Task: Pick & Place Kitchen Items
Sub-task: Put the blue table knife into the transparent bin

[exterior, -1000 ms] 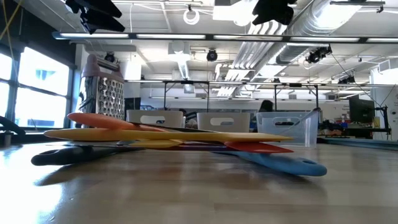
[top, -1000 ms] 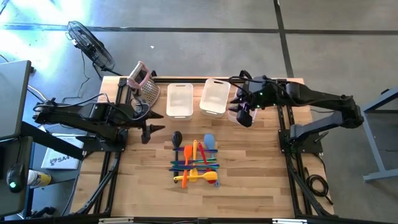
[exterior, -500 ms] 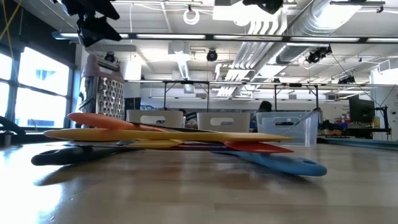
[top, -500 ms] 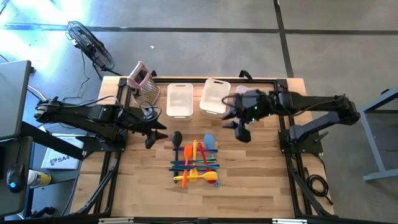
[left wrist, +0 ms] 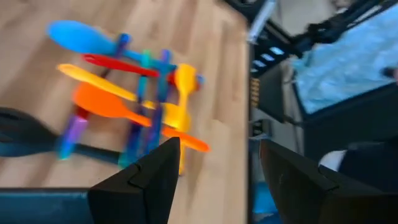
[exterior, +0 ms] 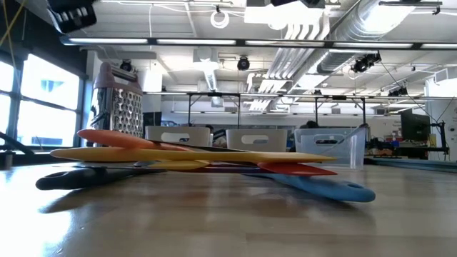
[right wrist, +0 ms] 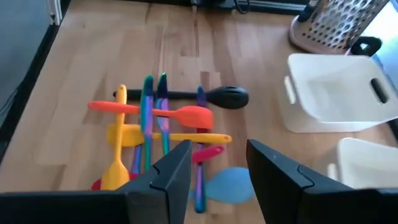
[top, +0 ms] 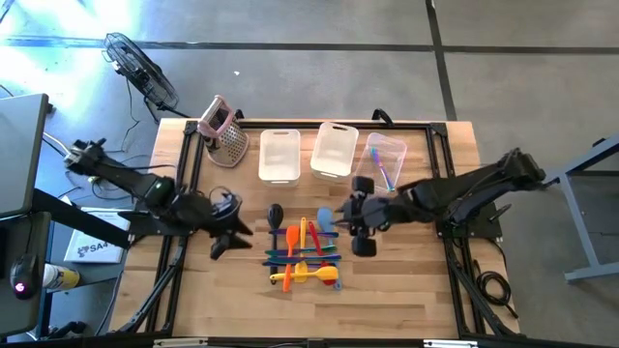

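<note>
The kitchen items lie crossed in a pile (top: 303, 253) on the wooden table: orange, yellow, red, blue and green utensils, a dark spoon (top: 276, 215) and a blue spatula (top: 326, 220). The low view shows the pile (exterior: 200, 160) stacked flat. My left gripper (top: 230, 239) hangs open just left of the pile, which lies ahead of its fingers (left wrist: 211, 168). My right gripper (top: 353, 230) hangs open just right of the pile and looks down on it (right wrist: 214, 168). Neither holds anything.
Two white bins and a clear one stand along the far edge (top: 280, 155) (top: 335, 150) (top: 385, 162); the right one holds a single slim utensil. A metal grater with a pink handle (top: 224, 135) stands at the far left. Bare wood lies near the front edge (top: 309, 309).
My right gripper has swung from over the right bin toward the near edge and leftward, sinking a little, to the pile's right side. My left gripper has moved toward the near edge, rolling its wrist. Both stay open; the utensils have not moved.
</note>
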